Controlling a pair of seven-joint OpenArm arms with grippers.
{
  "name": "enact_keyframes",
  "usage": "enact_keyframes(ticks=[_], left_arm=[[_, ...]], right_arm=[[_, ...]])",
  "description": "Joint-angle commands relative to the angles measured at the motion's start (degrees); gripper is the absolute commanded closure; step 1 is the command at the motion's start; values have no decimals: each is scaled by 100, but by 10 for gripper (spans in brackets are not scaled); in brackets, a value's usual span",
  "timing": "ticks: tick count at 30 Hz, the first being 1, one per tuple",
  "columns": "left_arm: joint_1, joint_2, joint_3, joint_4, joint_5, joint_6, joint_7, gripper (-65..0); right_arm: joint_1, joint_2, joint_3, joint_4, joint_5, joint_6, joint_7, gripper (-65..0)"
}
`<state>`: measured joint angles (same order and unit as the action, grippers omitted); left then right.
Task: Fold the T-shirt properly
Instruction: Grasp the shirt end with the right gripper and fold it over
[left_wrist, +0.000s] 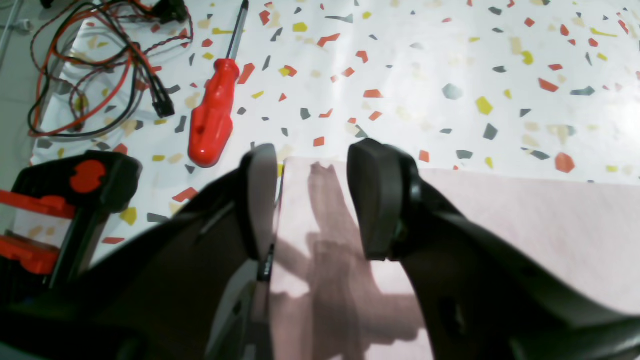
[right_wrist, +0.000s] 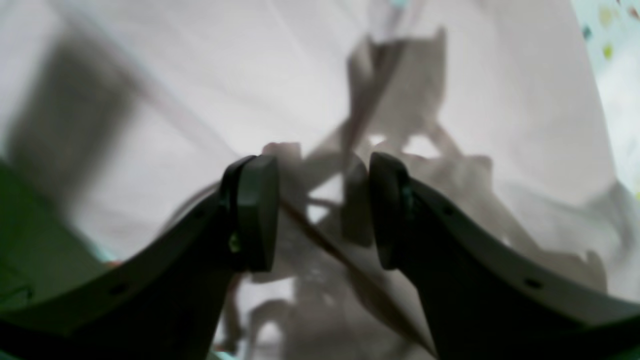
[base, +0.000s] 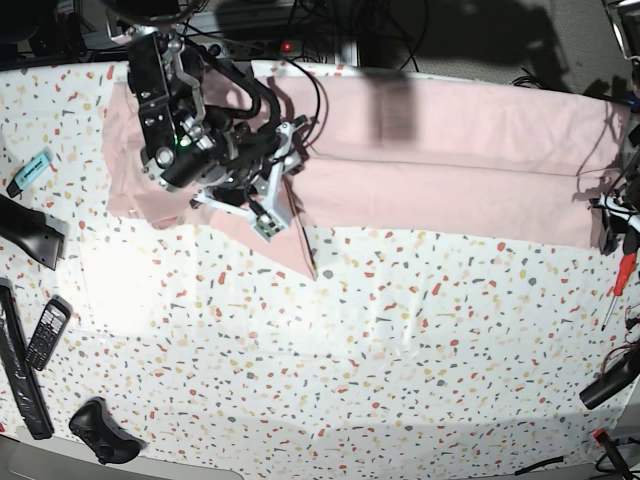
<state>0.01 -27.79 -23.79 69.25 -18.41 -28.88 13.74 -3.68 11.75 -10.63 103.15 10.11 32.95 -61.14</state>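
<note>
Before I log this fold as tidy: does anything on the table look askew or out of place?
Yes. The T-shirt lies in a long folded band, but near the right pincer a flap hangs down in a skewed point. A red screwdriver and loose cables lie beside the shirt's other end.

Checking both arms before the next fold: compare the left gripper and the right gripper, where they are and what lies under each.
The left gripper hangs at the T-shirt's corner, printed table and a red screwdriver just beyond; the right gripper sits over rumpled cloth, almost no table showing. Fabric under the left gripper lies flat; under the right gripper it is creased. Both are open and hold nothing.
</note>
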Motion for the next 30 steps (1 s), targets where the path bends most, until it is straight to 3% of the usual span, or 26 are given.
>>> enact_keyframes(ticks=[1, 8, 14, 21, 30], left_arm=[[-81, -129, -37, 96, -70, 17, -138, -254], [-81, -129, -37, 96, -68, 17, -138, -254], [-81, -129, -35, 96, -70, 17, -140, -254], [-81, -131, -37, 96, -66, 17, -136, -254], [-81, -129, -37, 96, -66, 17, -136, -254]], right_arm=[[79, 17, 11, 79, -105, -48, 68, -279], [81, 15, 11, 79, -120, -46, 116, -182], [116, 15, 11, 87, -120, -42, 127, -5], [-4, 15, 11, 793, -118, -42, -105, 0], [-1233, 13, 11, 2304, -114, -42, -201, 0]])
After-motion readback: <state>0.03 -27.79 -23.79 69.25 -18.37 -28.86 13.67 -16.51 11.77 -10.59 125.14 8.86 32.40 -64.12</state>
